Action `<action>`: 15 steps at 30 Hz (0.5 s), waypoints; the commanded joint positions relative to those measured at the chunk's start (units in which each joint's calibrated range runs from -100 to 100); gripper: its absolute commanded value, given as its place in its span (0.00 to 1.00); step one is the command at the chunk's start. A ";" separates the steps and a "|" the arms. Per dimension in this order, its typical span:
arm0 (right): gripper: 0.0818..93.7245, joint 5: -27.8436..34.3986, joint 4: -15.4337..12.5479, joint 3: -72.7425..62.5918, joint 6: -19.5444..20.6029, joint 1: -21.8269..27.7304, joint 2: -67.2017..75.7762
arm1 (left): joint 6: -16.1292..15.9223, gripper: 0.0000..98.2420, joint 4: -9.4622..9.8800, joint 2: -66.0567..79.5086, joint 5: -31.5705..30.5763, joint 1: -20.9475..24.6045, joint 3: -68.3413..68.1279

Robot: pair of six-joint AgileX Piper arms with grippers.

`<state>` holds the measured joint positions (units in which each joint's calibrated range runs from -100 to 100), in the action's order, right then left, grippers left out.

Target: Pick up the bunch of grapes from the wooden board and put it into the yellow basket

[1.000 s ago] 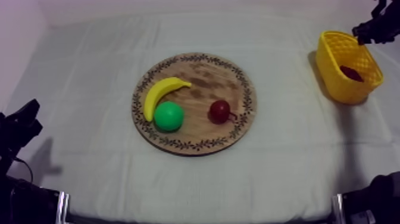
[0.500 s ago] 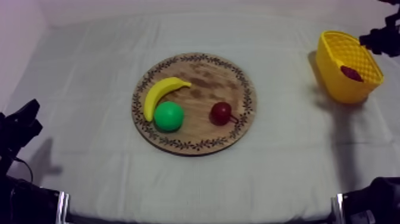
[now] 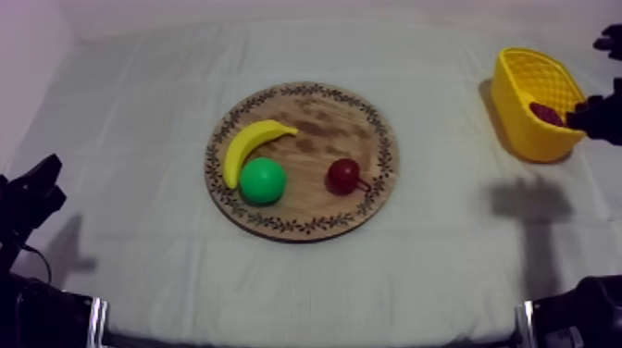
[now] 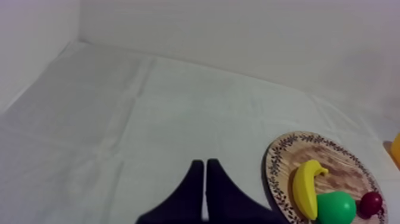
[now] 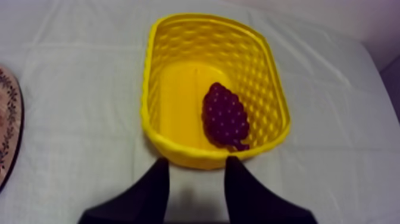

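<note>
— Where is the bunch of grapes (image 5: 225,116)?
— Inside the yellow basket (image 5: 265,89), lying flat on its floor, close against one long wall. In the top view the basket stands at the upper right of the frame, on the tabletop (image 3: 139,111)
— How does the bunch look?
— Dark purple, almost maroon, with a surface pebbled all over by small round beads. It is broad at one end and narrows to a dark tip that points toward the basket's near rim
— And the right tool (image 5: 196,162)?
— Its two black fingers stand well apart with nothing between them, just short of that near rim. In the top view it is at the right edge of the frame, beside the basket
— The left tool (image 4: 205,162)?
— Fingers pressed together into a narrow wedge, gripping nothing. It is well apart from the wooden board (image 3: 370,120)
— What lies on the board?
— A banana (image 3: 248,148), a green ball (image 3: 263,180) just beside it, and a small red fruit (image 3: 342,174) apart to their right, all mid-frame in the top view
</note>
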<state>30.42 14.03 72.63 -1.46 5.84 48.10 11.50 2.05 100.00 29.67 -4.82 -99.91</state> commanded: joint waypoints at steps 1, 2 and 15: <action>0.29 -0.49 0.31 4.49 0.30 -0.19 4.21 | 0.00 0.00 0.02 0.00 0.00 0.00 0.02; 0.29 -0.64 0.41 5.99 0.39 -0.33 5.68 | 0.00 0.00 0.02 0.00 0.00 0.00 0.02; 0.21 -0.98 -0.35 21.76 0.24 -2.09 24.45 | 0.00 0.00 0.02 0.00 0.00 0.00 0.02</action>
<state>29.26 14.00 92.25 -1.04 3.75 69.01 11.50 2.05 100.00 29.67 -4.82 -99.91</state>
